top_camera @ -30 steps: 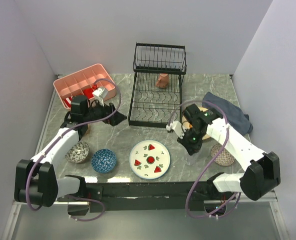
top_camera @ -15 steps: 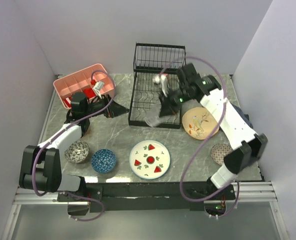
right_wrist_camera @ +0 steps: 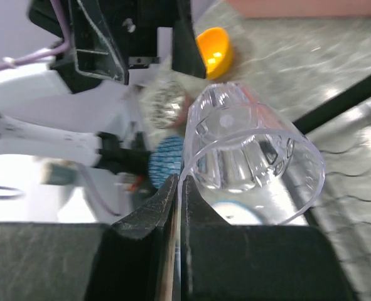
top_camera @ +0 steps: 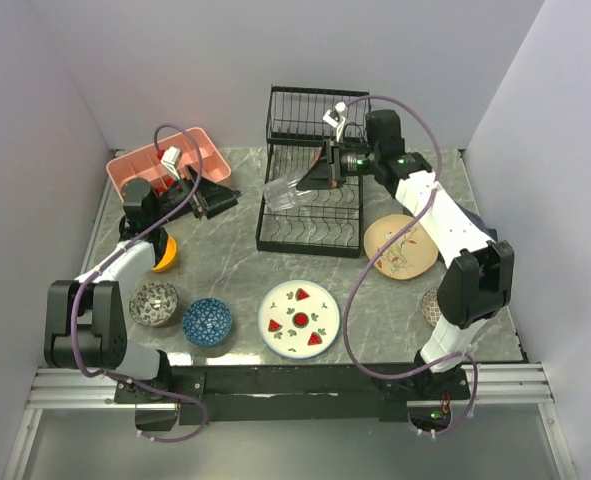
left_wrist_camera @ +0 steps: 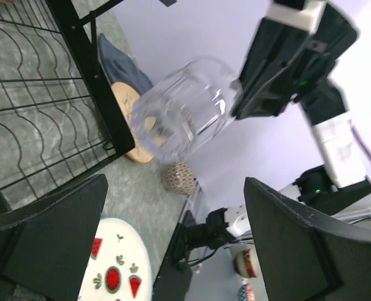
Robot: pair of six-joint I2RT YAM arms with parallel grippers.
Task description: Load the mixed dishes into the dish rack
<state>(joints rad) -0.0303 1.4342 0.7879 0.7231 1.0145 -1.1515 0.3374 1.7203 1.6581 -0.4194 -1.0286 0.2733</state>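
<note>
My right gripper (top_camera: 323, 172) is shut on the rim of the clear glass (top_camera: 287, 193). It holds the glass on its side in the air above the left part of the black dish rack (top_camera: 310, 215). The right wrist view shows the fingers (right_wrist_camera: 172, 194) pinching the glass (right_wrist_camera: 254, 157) wall. My left gripper (top_camera: 223, 200) is open and empty, left of the rack near the pink tray, and its view shows the glass (left_wrist_camera: 185, 106). The orange bowl (top_camera: 163, 252), grey bowl (top_camera: 155, 303), blue bowl (top_camera: 207, 321), watermelon plate (top_camera: 299, 318) and bird plate (top_camera: 400, 247) lie on the table. The terracotta cup is hidden.
The pink tray (top_camera: 140, 165) with red items stands at the back left. A brown patterned bowl (left_wrist_camera: 177, 177) sits at the front right, mostly behind the right arm in the top view. A blue cloth (left_wrist_camera: 119, 59) lies behind the bird plate. Walls close in three sides.
My right arm has carried the glass from the front right of the table up and back over the rack. My left gripper has pulled back toward the pink tray, uncovering the orange bowl.
</note>
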